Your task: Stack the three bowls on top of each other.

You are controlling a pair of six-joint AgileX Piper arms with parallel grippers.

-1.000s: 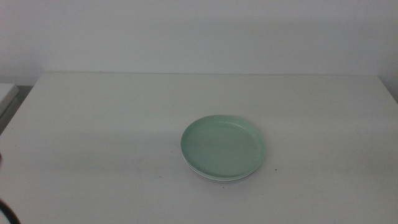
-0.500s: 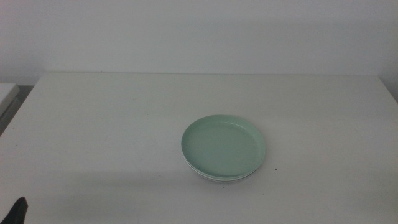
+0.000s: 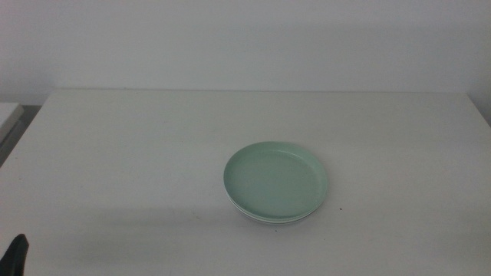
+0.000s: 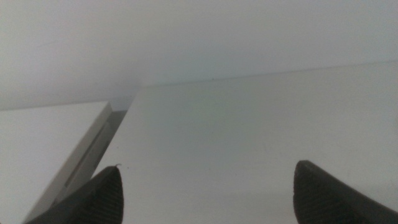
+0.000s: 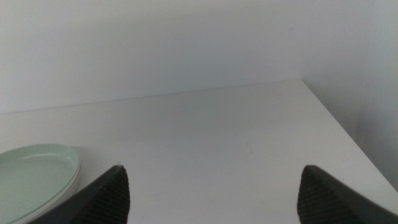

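Observation:
The pale green bowl (image 3: 276, 180) sits on top of a stack right of the table's middle. A white bowl's rim (image 3: 268, 220) shows under it. The grey bowl is hidden; I cannot tell whether it is in the stack. The green bowl also shows in the right wrist view (image 5: 34, 171). My left gripper (image 4: 205, 186) is open and empty, over the table's near left part. Only its dark tip (image 3: 17, 257) shows in the middle view. My right gripper (image 5: 211, 186) is open and empty, to the right of the stack and apart from it. It is out of the middle view.
The white table (image 3: 153, 146) ends at a far edge against a pale wall. A separate white surface (image 4: 50, 137) stands beside the table's left edge, with a dark gap between them. The table's right edge (image 5: 339, 127) shows in the right wrist view.
The dark tip of my left gripper at the bottom left corner has shifted slightly left. The stack has not moved.

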